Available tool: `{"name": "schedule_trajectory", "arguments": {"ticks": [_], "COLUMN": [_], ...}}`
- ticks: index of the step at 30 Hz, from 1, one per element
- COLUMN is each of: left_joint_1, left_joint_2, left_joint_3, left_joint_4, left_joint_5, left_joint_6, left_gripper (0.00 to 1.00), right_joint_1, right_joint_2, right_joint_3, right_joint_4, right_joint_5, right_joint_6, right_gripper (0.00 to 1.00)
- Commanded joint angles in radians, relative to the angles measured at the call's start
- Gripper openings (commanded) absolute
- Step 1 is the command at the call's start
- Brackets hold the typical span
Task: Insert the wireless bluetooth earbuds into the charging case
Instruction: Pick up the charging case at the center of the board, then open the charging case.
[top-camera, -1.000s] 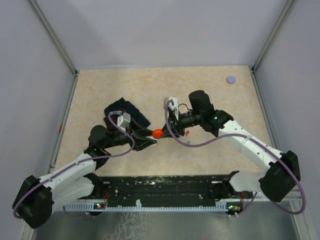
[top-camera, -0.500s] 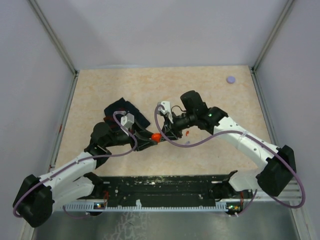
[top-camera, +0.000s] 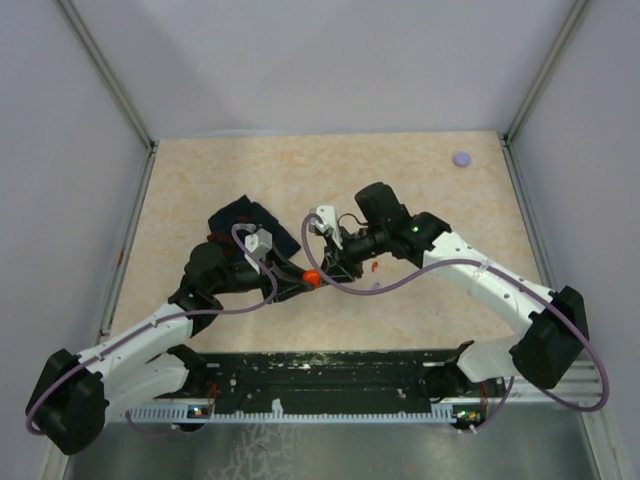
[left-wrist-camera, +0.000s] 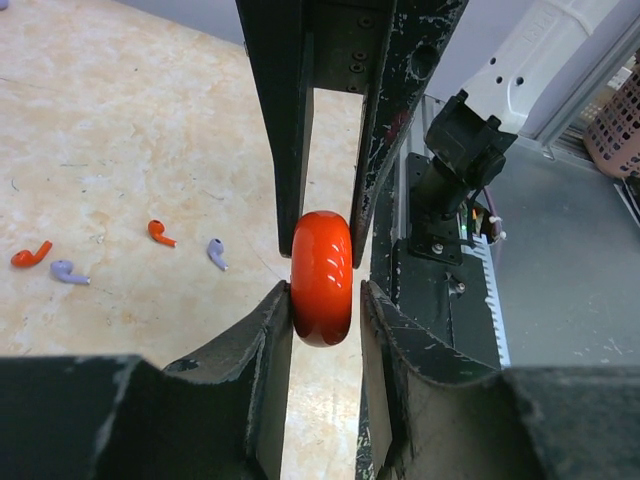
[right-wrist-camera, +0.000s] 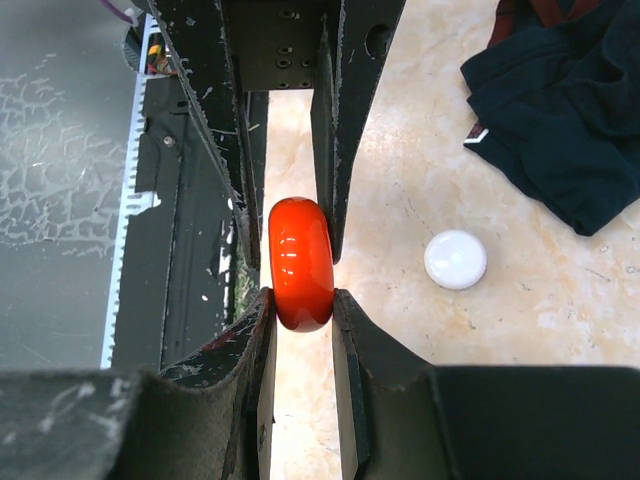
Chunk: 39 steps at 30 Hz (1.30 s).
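Red plastic is now between both arms: the red case (top-camera: 312, 277), a closed round disc seen edge-on, hangs above the table (top-camera: 420, 180) where the two grippers meet. Over the last second the right gripper has turned slightly, keeping the case about where it was. Meanwhile the left gripper (left-wrist-camera: 322, 300) has drawn its jaws in around the case. Those jaws are still closing and do not yet press both flat faces. The right gripper (right-wrist-camera: 300, 300) pinches the same disc from the opposite side, jaws narrow and set against its faces.

The coming two-handed hold probably prepares for prising the lid open. Nothing is inside yet, as the earbuds (left-wrist-camera: 160, 233) lie loose on the table, red and lavender ones scattered near each other, well apart from the case.

Both arms reach forward and inward, wrists bent so their fingers point at one another nearly head-on. A white disc (right-wrist-camera: 455, 259) and a dark cloth (right-wrist-camera: 560, 130) lie on the table behind the left arm.
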Motion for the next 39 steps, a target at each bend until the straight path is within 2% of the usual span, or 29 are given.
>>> {"name": "schedule_trajectory", "arguments": {"ticks": [1, 5, 9, 12, 15, 19, 29, 39], "left_joint_1": [0.003, 0.003, 0.003, 0.003, 0.003, 0.003, -0.004, -0.045], "left_joint_2": [0.002, 0.009, 0.003, -0.012, -0.033, -0.052, -0.058, -0.066], "left_joint_3": [0.033, 0.033, 0.025, 0.01, -0.005, -0.017, -0.027, -0.02], "left_joint_4": [0.011, 0.015, 0.015, 0.015, 0.017, 0.029, 0.0, -0.082], "left_joint_5": [0.025, 0.035, 0.036, 0.018, 0.011, 0.023, 0.078, 0.038], "left_joint_6": [0.012, 0.012, 0.028, 0.049, 0.075, 0.099, 0.188, 0.295], "left_gripper": [0.36, 0.25, 0.08, 0.01, 0.0, 0.0, 0.0, 0.0], "right_joint_1": [0.015, 0.02, 0.02, 0.02, 0.02, 0.02, 0.02, 0.018], "right_joint_2": [0.009, 0.013, 0.012, 0.008, -0.002, -0.011, -0.032, -0.046], "right_joint_3": [0.068, 0.076, 0.078, 0.076, 0.063, 0.047, 0.032, 0.029], "right_joint_4": [-0.001, -0.008, -0.005, 0.001, 0.022, 0.058, 0.11, 0.113], "right_joint_5": [0.002, 0.008, 0.019, 0.022, 0.025, 0.02, 0.051, 0.125], "right_joint_6": [-0.021, -0.021, -0.015, -0.007, 0.008, 0.027, 0.067, 0.092], "right_gripper": [0.0, 0.0, 0.01, 0.15, 0.29, 0.4, 0.42, 0.43]}}
